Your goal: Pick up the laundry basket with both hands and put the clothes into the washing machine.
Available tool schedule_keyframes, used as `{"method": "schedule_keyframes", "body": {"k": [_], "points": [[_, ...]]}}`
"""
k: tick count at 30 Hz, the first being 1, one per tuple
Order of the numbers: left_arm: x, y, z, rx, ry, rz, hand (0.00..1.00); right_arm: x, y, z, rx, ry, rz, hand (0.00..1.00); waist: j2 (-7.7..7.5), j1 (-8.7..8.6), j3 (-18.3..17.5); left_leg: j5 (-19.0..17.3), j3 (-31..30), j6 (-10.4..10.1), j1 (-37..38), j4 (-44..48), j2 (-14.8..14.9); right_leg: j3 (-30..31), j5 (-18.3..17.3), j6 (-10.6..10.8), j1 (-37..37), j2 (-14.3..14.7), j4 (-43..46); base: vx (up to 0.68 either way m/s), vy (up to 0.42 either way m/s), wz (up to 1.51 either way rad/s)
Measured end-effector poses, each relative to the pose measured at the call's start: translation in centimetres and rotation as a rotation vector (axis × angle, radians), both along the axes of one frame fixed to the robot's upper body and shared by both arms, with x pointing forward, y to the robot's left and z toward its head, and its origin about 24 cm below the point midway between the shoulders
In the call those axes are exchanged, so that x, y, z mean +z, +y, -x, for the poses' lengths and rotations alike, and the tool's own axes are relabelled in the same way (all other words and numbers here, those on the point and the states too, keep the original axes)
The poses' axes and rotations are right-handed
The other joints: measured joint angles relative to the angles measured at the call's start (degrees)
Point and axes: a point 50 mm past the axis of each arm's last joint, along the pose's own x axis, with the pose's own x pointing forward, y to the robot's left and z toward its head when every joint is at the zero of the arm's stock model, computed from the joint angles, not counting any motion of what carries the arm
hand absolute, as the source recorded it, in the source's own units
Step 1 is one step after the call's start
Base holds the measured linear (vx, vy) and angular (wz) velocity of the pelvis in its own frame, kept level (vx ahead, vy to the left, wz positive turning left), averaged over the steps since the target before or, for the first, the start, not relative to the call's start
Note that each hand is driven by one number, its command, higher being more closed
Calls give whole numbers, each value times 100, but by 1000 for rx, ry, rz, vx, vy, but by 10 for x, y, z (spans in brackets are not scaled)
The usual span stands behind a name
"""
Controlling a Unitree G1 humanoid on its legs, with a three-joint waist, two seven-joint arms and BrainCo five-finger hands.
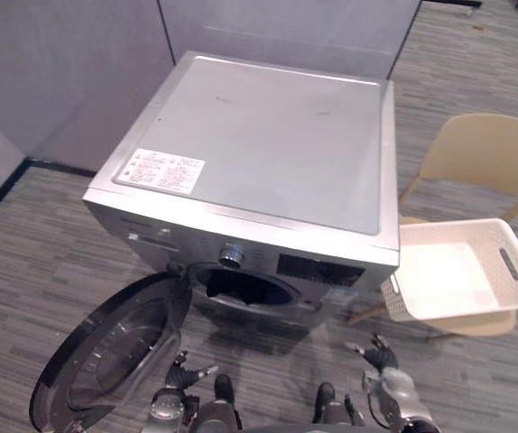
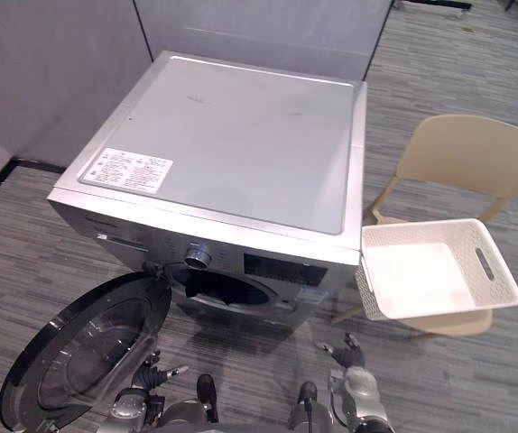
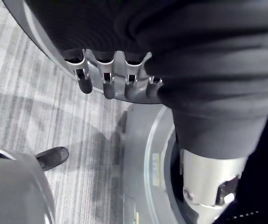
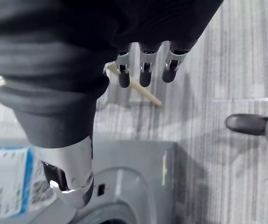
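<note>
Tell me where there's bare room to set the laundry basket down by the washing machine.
The washing machine has a flat top, bare apart from a label at its front left corner. The floor before the drum opening, between the open door and the chair, is also free. The chair seat is crowded: the laundry basket covers it.

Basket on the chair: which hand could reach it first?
Right, probably. The right hand hangs open nearer the white basket; the left hand is by the washer's open door, farther away.
</note>
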Motion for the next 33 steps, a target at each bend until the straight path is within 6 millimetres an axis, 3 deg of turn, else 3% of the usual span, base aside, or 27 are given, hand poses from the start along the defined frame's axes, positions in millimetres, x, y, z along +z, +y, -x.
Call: {"method": "schedule_keyframes", "body": {"k": [2, 3, 4, 5, 6, 8, 9, 10, 11, 12, 13, 14, 15, 16, 18, 20, 22, 25, 28, 33], "points": [[4, 0, -4, 10, -35, -12, 0, -3, 16, 3, 22, 9, -26, 0, -172, 51, 2, 7, -249, -2, -59, 321, -124, 158, -398, 146, -30, 50, 1771, -66, -32, 65], [6, 0, -5, 17, -50, -16, 0, -2, 26, 2, 36, 5, -44, 0, -291, 155, -43, -17, -316, 31, -288, 614, -240, 203, -411, 216, 170, 209, 1704, -64, -42, 57], [8, -3, -6, 26, -62, -8, 0, 1, 26, -4, 41, -13, -41, 0, -285, 231, -49, -20, -319, 34, -462, 775, -245, 292, -635, 403, 286, 274, 1320, -171, 33, 16], [8, -15, -8, 50, -81, 25, 0, 8, 23, -17, 46, -49, -25, 0, -64, 374, 52, 62, -330, 74, -595, 768, -156, 227, -786, 408, 521, 502, 681, -166, 31, -15], [8, -19, -6, 63, -84, 43, 0, 12, 23, -23, 49, -66, -20, 0, -2, 454, 111, 132, -284, 82, -641, 733, -97, 243, -911, 352, 639, 558, 474, -225, 19, -14], [12, -26, -12, 72, -117, 67, 0, 20, 24, -36, 41, -108, -15, 0, 40, 489, 147, 287, -279, 139, -1050, 828, -177, 137, -1244, -146, 749, 587, -371, -235, -51, 1], [13, -28, -16, 69, -123, 72, 0, 27, 20, -45, 31, -142, -7, 0, 261, 493, 299, 384, -319, 88, -1216, 882, -77, 97, -1202, -114, 876, 735, -955, -314, -46, 3], [12, -33, -16, 58, -123, 83, 0, 25, 9, -41, -1, -138, 7, 0, 516, 471, 418, 593, -477, -125, -1242, 753, 28, 24, -938, -184, 968, 942, -1223, -325, -37, 8], [11, -35, -14, 49, -116, 85, 0, 22, 2, -36, -17, -123, 21, 0, 573, 443, 407, 784, -532, -166, -1237, 578, 43, -57, -842, -239, 944, 980, -1267, -331, -2, 41], [11, -32, -13, 39, -115, 75, 0, 12, -11, -20, -35, -53, 82, 0, 526, 382, 414, 1169, -652, -574, -1198, 138, -56, -243, -717, -284, 930, 880, -1393, -280, 16, 61], [13, -33, -16, 30, -122, 74, 0, 6, -19, -10, -55, -10, 110, 0, 467, 314, 456, 1070, -561, -439, -1309, 360, -35, -415, -669, -332, 825, 798, -1379, -275, 28, 69], [14, -31, -16, 36, -128, 70, 0, 0, -27, 3, -87, 39, 135, 0, 400, 285, 478, 836, -453, -166, -1357, 840, -27, -463, -633, -341, 753, 690, -1312, -238, 37, 53], [15, -27, -16, 35, -133, 57, 0, -6, -36, 19, -94, 86, 176, 0, 274, 258, 520, 360, -395, 41, -1343, 1436, 19, -462, -537, -318, 638, 558, -1292, -254, 94, 28], [15, -27, -17, 30, -135, 54, 0, -9, -45, 30, -92, 118, 191, 0, 285, 249, 515, -76, -332, -43, -1224, 1866, 208, -457, -436, -279, 532, 494, -1313, -222, 122, 16], [16, -28, -19, 20, -136, 55, 0, -12, -55, 37, -128, 124, 98, 0, 301, 157, 507, -525, -395, -149, -932, 2039, 431, -547, -349, -170, 514, 387, -1294, -151, 222, 31], [16, -32, -20, -20, -135, 53, 0, -9, -64, 36, -154, 128, 144, 0, 357, 124, 477, -809, -580, -388, -533, 1623, 416, -639, -244, 24, 589, 320, -1349, -106, 252, 39], [23, -35, -30, -100, -166, 27, 0, -12, -57, 30, -173, 150, 147, 0, 166, 102, 336, -505, -654, -213, -347, 804, -65, -763, 63, 223, 703, 57, -1778, -95, 214, 49], [35, -38, -43, -143, -236, 17, 0, -10, -53, 23, -174, 138, 142, 0, 153, 81, 273, -366, -781, -74, -346, 608, -323, -864, 228, 285, 798, -104, -2007, -57, 183, 48], [72, -44, -69, -130, -438, 26, 0, -10, -37, 15, -169, 130, 111, 0, 264, 92, 205, -242, -795, 49, -242, 379, -569, -827, 438, 309, 983, -231, -2324, -21, 132, 9], [142, -41, -103, -84, -790, 51, 0, -12, -27, 13, -152, 157, 107, 0, 235, -1, 86, 15, -715, 99, 37, -129, -673, -772, 719, 251, 1135, -192, -2793, 35, 7, -15]]}}
